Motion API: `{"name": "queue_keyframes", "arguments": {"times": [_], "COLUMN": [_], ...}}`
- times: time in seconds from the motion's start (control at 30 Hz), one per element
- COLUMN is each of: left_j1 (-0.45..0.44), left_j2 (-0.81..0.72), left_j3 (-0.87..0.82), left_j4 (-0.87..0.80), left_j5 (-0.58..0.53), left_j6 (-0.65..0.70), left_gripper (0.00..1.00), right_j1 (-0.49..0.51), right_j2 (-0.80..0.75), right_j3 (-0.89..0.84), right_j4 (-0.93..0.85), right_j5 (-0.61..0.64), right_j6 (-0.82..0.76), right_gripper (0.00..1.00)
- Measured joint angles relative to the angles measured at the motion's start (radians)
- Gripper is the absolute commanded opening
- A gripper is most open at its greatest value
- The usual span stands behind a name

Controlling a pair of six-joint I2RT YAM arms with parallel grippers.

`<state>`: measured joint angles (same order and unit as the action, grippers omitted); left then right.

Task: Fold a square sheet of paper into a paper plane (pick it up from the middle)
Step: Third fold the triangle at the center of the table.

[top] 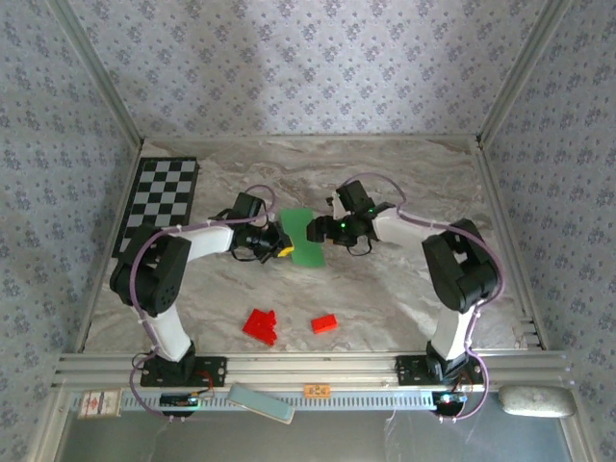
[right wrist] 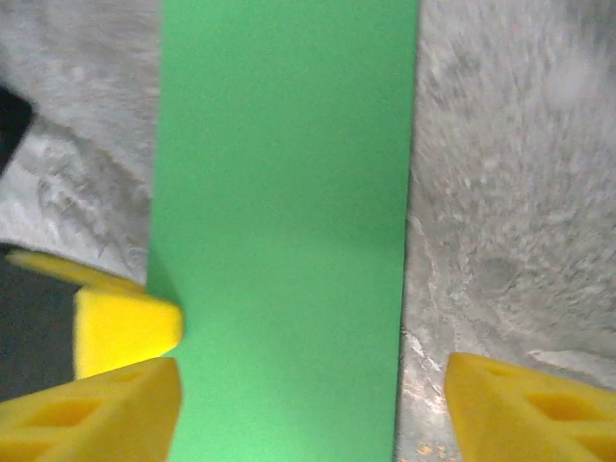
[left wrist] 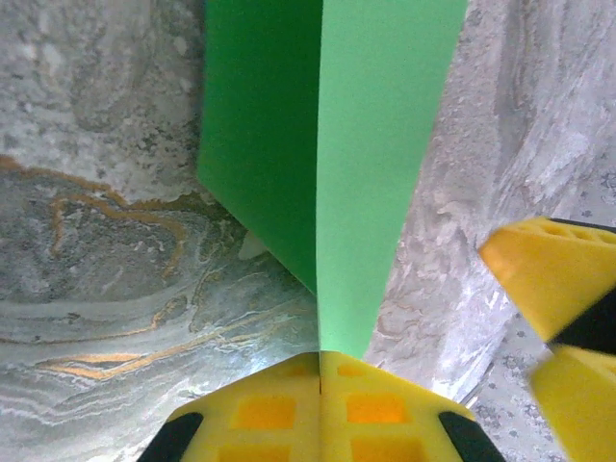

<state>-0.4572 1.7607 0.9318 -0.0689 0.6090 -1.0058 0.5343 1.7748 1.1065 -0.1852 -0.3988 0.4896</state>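
Left wrist: left gripper point(left wrist: 320, 375) pressed together, pinching paper point(left wrist: 366, 144) at crease end. Right gripper point(right wrist: 313, 371) spread, straddling paper, no grip. Paper at table point(top: 414, 183) centre, left gripper at its 8 o'clock, right at 2. Step, as judged: half-fold. Next: flatten crease, then fold corners

Creased green sheet of paper point(left wrist: 366, 144) in closed left tool point(left wrist: 320, 362), above marbled table point(left wrist: 96, 241).

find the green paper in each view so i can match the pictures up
top external: green paper mid-table, between the left claw and right claw.
left wrist: creased sheet rising from the shut left claw at bottom centre to the top edge.
right wrist: flat band down the middle, between the open right claw's fingers.
shared landmark: the grey marbled tabletop around it.
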Motion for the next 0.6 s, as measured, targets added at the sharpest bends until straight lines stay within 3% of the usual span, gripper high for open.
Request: {"name": "queue_keyframes", "arguments": {"times": [0.13,0.33,0.6], "left_j1": [0.000,0.000,0.000], "left_j2": [-0.013,-0.015,-0.016], "left_j3": [0.000,0.000,0.000], "left_j4": [0.014,0.014,0.013], "left_j5": [0.000,0.003,0.005], "left_j6": [-0.026,-0.056,-0.074], "left_gripper": [0.00,0.00,0.00], "right_j1": [0.011,0.098,0.211], "right_j2": [-0.078,-0.182,-0.210], "right_j3": [-0.034,-0.198,-0.401], "right_j4": [0.065,0.227,0.484], "right_j5": [0.044,0.166,0.227], "right_j6": [-0.102,-0.264,-0.512], "right_gripper": [0.93,0.92,0.92]}}
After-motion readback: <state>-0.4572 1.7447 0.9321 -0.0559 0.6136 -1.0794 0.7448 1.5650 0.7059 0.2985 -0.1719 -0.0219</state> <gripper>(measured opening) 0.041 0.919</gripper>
